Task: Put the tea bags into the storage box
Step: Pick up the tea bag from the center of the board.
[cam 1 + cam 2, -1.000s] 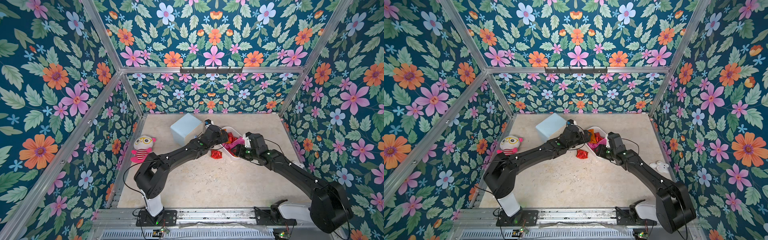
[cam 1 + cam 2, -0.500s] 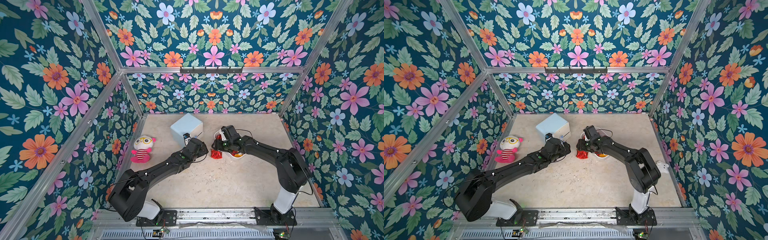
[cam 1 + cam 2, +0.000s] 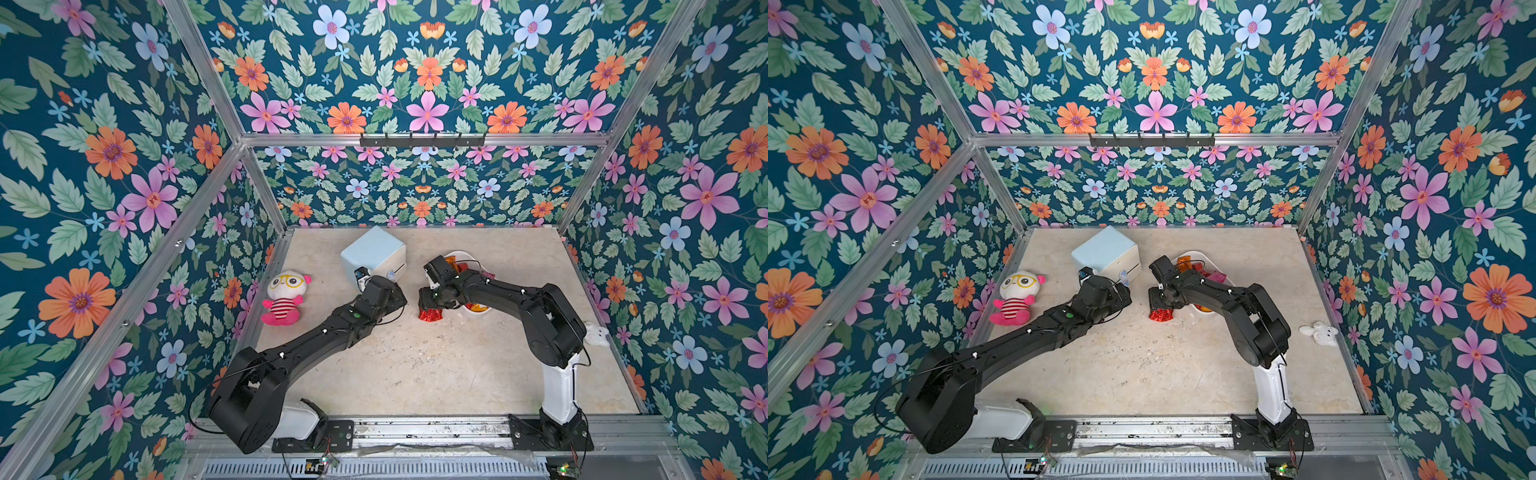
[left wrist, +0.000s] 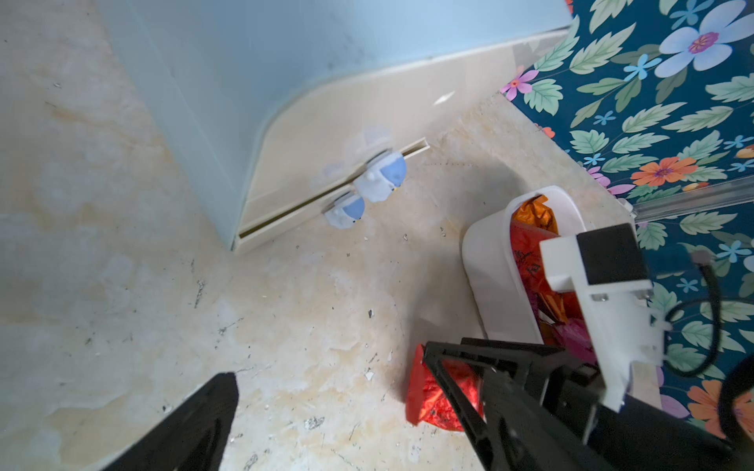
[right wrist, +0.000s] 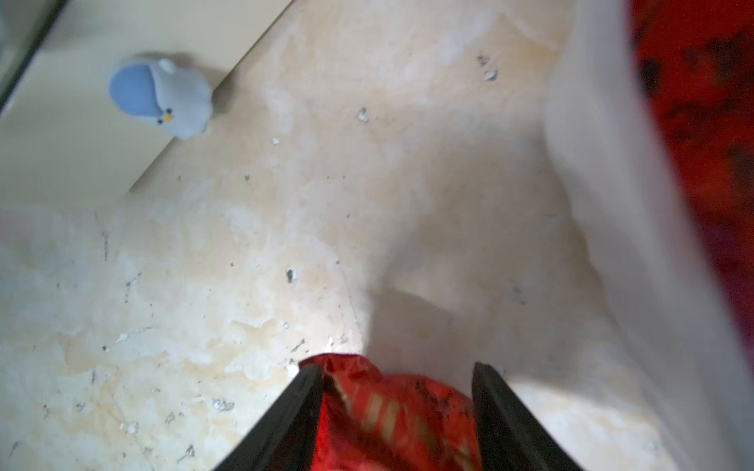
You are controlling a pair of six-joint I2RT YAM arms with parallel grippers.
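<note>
One red tea bag (image 3: pixel 430 316) (image 3: pixel 1161 316) lies on the floor just left of the white storage box (image 3: pixel 478 316) (image 4: pixel 489 277). Orange, red and pink tea bags (image 3: pixel 451 262) (image 4: pixel 530 228) fill the box. My right gripper (image 3: pixel 429 304) (image 5: pixel 396 366) is down over the loose red tea bag (image 5: pixel 391 407), jaws open and straddling it. One finger touches the foil and the other stands a little off it. My left gripper (image 3: pixel 398 294) (image 3: pixel 1124 297) hovers open and empty in front of the cabinet, left of the tea bag (image 4: pixel 432 395).
A pale blue drawer cabinet (image 3: pixel 374 253) with bird-shaped knobs (image 4: pixel 381 179) stands at the back, close to my left wrist. A striped plush doll (image 3: pixel 284 299) sits by the left wall, and a small white plush (image 3: pixel 1318 332) lies by the right wall.
My left gripper has drawn back from the box to the cabinet's front. My right gripper has swung from the box to the red tea bag on the floor and opened a little wider.
</note>
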